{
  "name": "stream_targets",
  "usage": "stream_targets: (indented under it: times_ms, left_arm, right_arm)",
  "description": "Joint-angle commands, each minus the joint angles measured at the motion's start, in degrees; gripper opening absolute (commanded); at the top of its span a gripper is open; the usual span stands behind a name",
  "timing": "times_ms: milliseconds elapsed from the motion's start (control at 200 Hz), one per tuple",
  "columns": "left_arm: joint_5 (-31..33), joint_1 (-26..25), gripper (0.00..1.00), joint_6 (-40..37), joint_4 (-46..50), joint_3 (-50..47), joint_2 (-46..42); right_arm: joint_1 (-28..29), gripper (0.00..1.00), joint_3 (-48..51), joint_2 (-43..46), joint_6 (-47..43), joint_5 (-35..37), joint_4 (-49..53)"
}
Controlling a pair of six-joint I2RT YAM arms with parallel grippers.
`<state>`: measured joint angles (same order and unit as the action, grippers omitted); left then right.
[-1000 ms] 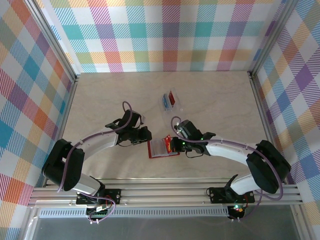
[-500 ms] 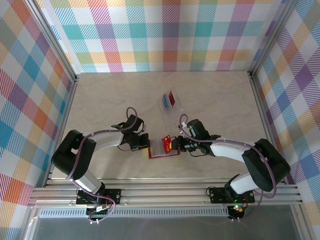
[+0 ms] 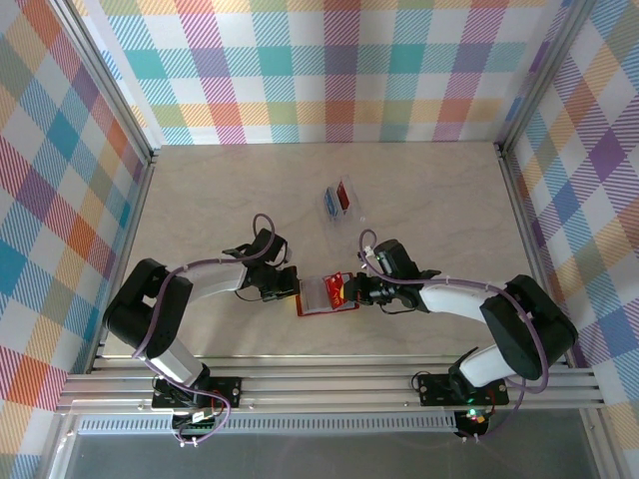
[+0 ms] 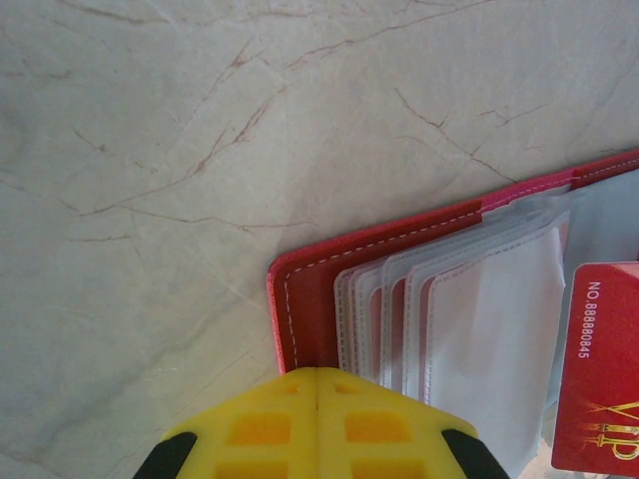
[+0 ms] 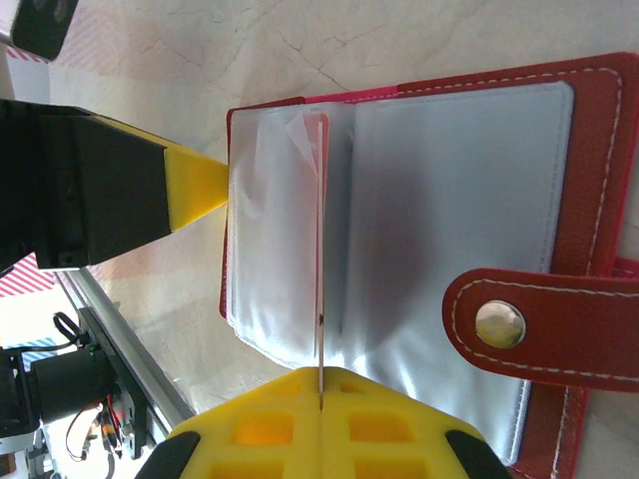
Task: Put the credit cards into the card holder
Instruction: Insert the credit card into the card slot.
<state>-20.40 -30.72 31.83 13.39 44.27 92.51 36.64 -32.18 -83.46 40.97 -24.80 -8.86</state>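
Card holder point(image 4: 300, 299) lies open; left gripper point(image 4: 318, 374), jaws together, at its left edge; right gripper point(image 5: 320, 377) clamps red card point(image 5: 320, 239) edge-up over its middle.

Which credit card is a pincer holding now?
The red VIP card, gripped edge-on by the right pincer over the card holder; the blue card and other red card lie in a clear case.

the left gripper point(image 4: 318, 379) has lowered and shut against the card holder's point(image 4: 302, 317) left edge.
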Motion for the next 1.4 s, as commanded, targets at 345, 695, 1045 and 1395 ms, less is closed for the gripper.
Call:
stream_targets:
  times_ms: [345, 695, 1045, 1395]
  left_arm:
    - [1.6, -0.6, 0.04, -1.2, 0.7, -1.7, 3.3]
    - [1.2, -0.6, 0.04, -1.3, 0.3, -1.8, 3.6]
    - [1.2, -0.6, 0.03, 0.6, -1.1, -3.7, 3.4]
    - [1.8, -0.8, 0.03, 1.5, -1.7, -4.9, 4.2]
  right_arm:
    - [-0.4, 0.00, 0.9, -1.8, 0.2, -5.8, -4.5]
    - [-0.5, 0.00, -0.4, -5.2, -0.3, -6.7, -6.4]
    - [-0.7, 0.00, -2.3, -7.8, 0.2, -2.4, -6.4]
    - [-0.5, 0.00, -3.3, -11.8, 2.6, -4.3, -10.9]
